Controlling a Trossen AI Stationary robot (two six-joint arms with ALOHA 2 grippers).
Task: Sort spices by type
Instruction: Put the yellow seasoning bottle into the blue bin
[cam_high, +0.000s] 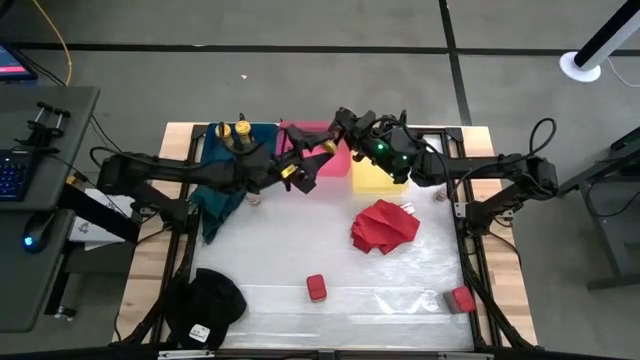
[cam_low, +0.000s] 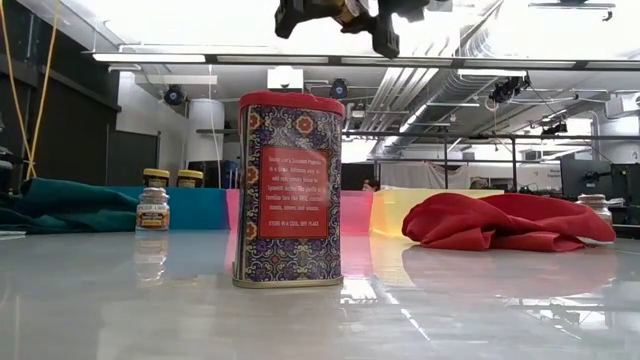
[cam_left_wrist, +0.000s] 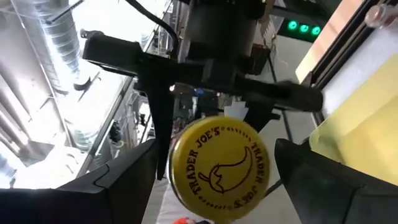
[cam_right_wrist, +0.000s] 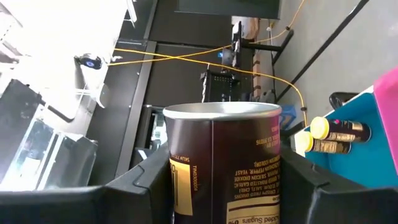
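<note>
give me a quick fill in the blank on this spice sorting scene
1. The right gripper holds a jar with a ___ lid.
2. Two more such jars stand in the ___ bin.
3. The left gripper has its jaws ___.
4. The red tins on the table number ___.

Missing words: yellow; blue; open; two

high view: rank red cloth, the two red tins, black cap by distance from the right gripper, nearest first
From the right gripper, up over the pink bin:
1. Red cloth, mid table, right of centre.
2. Red tin, front centre.
3. Black cap, front left corner, and the other red tin, front right: too close to call.
</note>
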